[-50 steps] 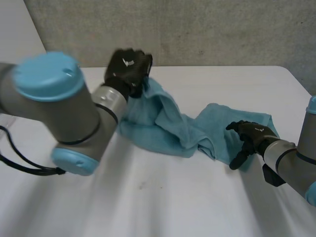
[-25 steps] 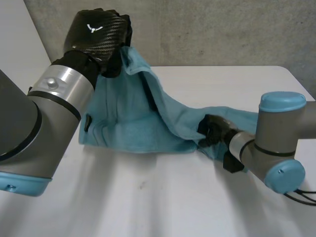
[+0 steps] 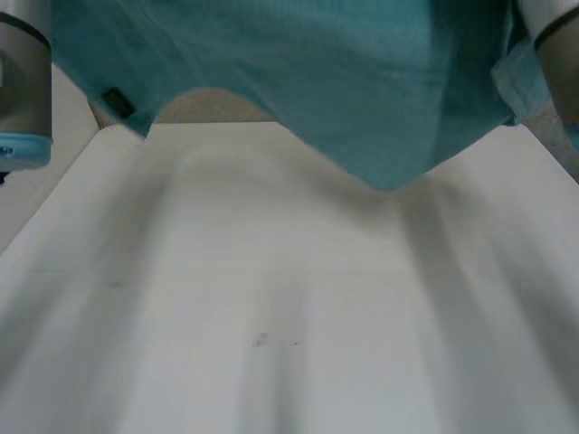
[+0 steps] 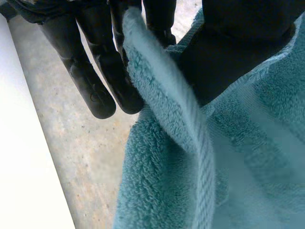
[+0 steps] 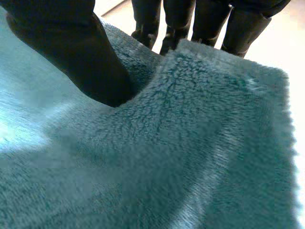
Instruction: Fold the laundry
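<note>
First, the head view: a teal towel (image 3: 298,81) hangs spread sideways between the left arm (image 3: 23,81) and right arm (image 3: 561,54), above the white table (image 3: 271,316). Its top is cut off and its lower edge dips to a point. Left wrist view: the left hand (image 4: 95,71) pinches the towel's hemmed edge. Right wrist view: the right hand (image 5: 71,52) clamps the towel near a corner, thumb on top.

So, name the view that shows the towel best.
Head view: the towel hangs spread above the table. Left wrist view: the left hand pinches its hem. Right wrist view: the right hand pinches an edge.
</note>
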`<state>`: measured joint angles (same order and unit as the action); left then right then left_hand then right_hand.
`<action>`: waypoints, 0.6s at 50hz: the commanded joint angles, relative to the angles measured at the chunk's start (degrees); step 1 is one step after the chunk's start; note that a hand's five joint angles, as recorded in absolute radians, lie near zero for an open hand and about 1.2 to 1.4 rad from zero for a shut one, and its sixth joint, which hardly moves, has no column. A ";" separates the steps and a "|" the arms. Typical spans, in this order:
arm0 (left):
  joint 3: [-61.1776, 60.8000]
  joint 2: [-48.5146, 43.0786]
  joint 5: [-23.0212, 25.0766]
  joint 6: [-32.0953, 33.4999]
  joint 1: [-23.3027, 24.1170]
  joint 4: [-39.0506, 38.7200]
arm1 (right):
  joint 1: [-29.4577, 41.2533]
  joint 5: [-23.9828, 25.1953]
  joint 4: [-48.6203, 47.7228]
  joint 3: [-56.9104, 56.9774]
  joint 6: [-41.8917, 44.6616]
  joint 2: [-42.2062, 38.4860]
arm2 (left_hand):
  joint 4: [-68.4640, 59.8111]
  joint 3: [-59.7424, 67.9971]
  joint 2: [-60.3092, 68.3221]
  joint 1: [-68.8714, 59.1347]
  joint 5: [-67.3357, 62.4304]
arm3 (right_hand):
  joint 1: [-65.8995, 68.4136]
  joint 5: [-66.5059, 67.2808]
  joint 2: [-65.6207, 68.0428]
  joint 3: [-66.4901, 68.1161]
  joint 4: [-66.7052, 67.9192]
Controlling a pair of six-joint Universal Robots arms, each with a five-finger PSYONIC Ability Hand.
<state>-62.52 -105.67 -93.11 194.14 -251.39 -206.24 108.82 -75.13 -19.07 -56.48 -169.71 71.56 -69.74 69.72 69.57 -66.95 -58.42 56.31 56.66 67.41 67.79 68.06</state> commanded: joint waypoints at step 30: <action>-34.51 8.55 0.57 0.18 -4.54 2.42 | -12.05 4.55 18.45 -31.32 -10.82 -7.31 | -10.26 10.28 10.43 -13.05 -11.58 | -35.63 -45.98 -46.73 -47.11 -47.38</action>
<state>-98.00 -97.39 -92.65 194.32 -252.94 -203.66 98.90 -70.52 1.50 -82.18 -169.74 59.96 -69.75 69.72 69.61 -67.52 -58.65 28.90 23.75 33.21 33.45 33.48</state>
